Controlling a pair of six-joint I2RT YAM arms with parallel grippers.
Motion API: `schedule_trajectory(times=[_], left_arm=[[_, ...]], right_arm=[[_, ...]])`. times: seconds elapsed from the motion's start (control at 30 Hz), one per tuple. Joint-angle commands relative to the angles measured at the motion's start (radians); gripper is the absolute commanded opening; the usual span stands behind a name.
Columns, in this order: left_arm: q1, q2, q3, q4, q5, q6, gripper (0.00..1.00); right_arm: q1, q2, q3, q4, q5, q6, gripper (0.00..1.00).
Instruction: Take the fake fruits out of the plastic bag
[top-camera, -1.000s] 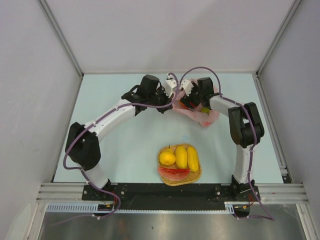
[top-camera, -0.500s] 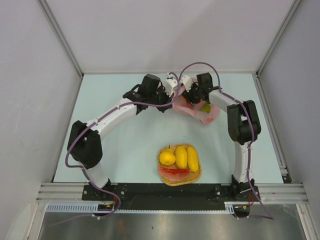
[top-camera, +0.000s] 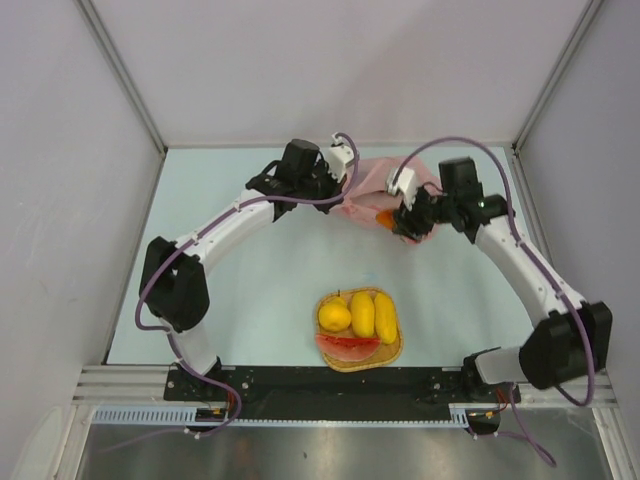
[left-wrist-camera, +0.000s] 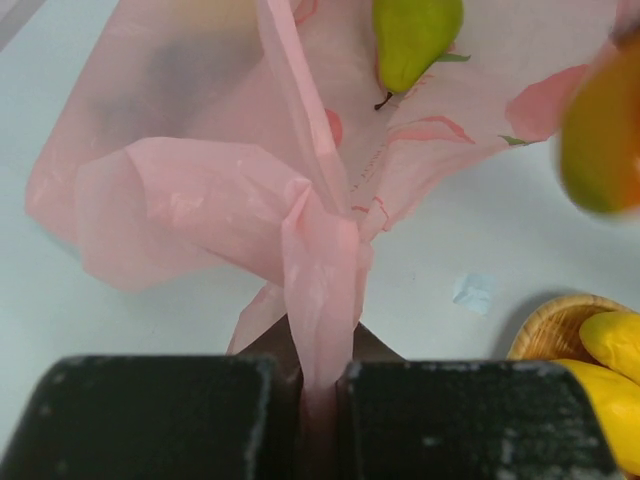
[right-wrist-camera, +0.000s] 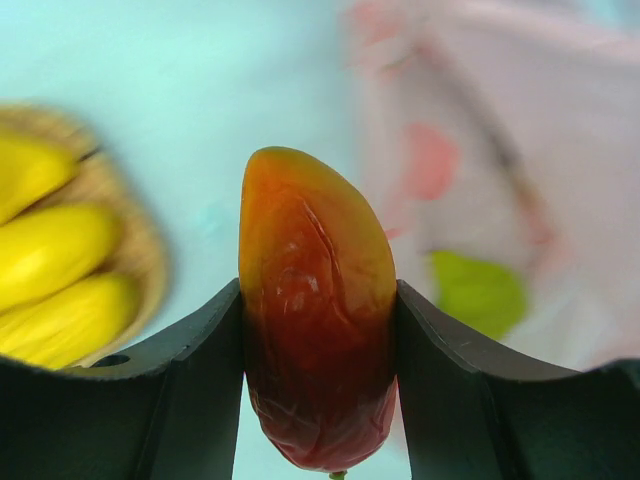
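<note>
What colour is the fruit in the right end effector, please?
Red-orange fruit, best in right wrist view.

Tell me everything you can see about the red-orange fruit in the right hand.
The red-orange fruit is glossy plastic, oval and slightly wrinkled, orange at its top shading to deep red below. It stands upright, clamped at its sides between the black fingers of the right hand, held over the table, outside the pink bag.

One plastic bag (left-wrist-camera: 200, 190), one woven tray (top-camera: 398, 345), three yellow fruits (top-camera: 362, 314), one watermelon slice (top-camera: 345, 347), one green pear (left-wrist-camera: 415, 35), one red-orange fruit (right-wrist-camera: 315, 310).
</note>
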Motion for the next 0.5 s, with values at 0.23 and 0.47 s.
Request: schedule_trajectory(times=[0.23, 0.47], left_arm=[[0.038, -0.064, -0.025, 0.022, 0.015, -0.007, 0.01], [0.041, -0.117, -0.086, 0.023, 0.072, -0.033, 0.03]], right_arm=[[0.333, -0.449, -0.344, -0.308, 0.016, -0.147, 0.32], [0.586, -0.428, -0.361, -0.189, 0.156, 0.054, 0.34]])
